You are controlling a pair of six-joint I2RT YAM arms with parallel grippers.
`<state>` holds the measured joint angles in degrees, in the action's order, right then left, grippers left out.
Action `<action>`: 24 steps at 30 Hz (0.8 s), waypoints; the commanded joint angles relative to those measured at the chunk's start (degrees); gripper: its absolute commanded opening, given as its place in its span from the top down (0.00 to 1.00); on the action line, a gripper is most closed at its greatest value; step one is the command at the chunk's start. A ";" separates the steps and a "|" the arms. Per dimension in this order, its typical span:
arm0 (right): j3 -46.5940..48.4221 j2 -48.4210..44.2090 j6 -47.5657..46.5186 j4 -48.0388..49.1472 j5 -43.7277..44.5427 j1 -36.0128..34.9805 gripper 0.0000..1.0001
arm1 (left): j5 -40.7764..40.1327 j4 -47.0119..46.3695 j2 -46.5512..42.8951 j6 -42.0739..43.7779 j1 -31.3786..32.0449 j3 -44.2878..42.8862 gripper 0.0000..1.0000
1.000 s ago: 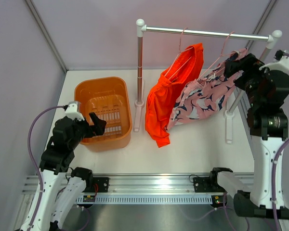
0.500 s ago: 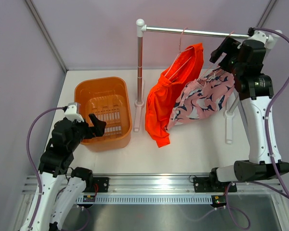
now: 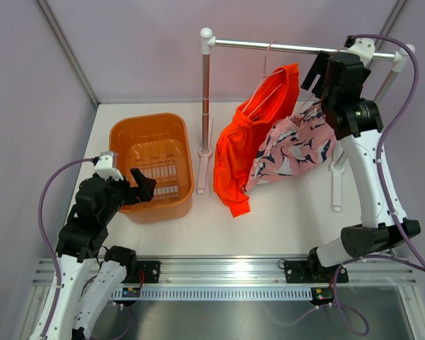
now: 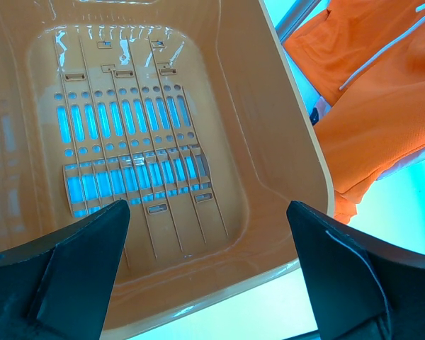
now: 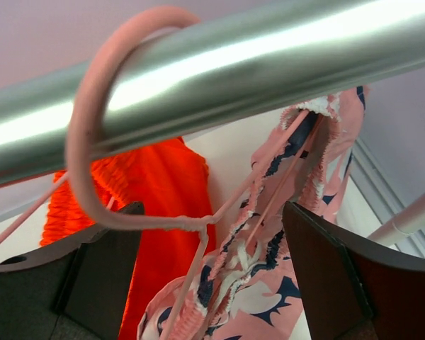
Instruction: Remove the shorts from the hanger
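Bright, even overhead light; soft shadows; glare streak along rail (image 5: 269, 60); cyan-tinted sheen in basket (image 4: 273, 142).

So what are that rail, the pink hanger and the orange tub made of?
Rail: likely metal, silvery with bright streaked reflections. Pink hanger: smooth and satiny, probably plastic or coated wire. Orange tub: glossy moulded plastic, judging by highlights and its slotted floor.
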<state>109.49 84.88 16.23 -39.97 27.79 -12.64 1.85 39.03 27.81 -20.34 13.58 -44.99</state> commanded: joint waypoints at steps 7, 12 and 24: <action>-1.65 0.81 -3.13 7.18 12.81 -1.59 0.23 | -0.97 -1.76 -0.22 0.91 0.30 -0.27 0.01; -3.50 0.81 -5.24 11.22 13.70 -1.59 0.35 | -0.88 -1.76 -0.30 1.00 0.30 -0.27 0.01; -3.23 2.04 -8.93 12.72 10.62 -1.59 0.81 | -0.70 -1.85 -0.22 1.00 0.30 -0.27 0.01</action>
<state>106.04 87.07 8.84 -30.48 38.39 -13.67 1.67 39.05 27.81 -20.27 13.61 -44.99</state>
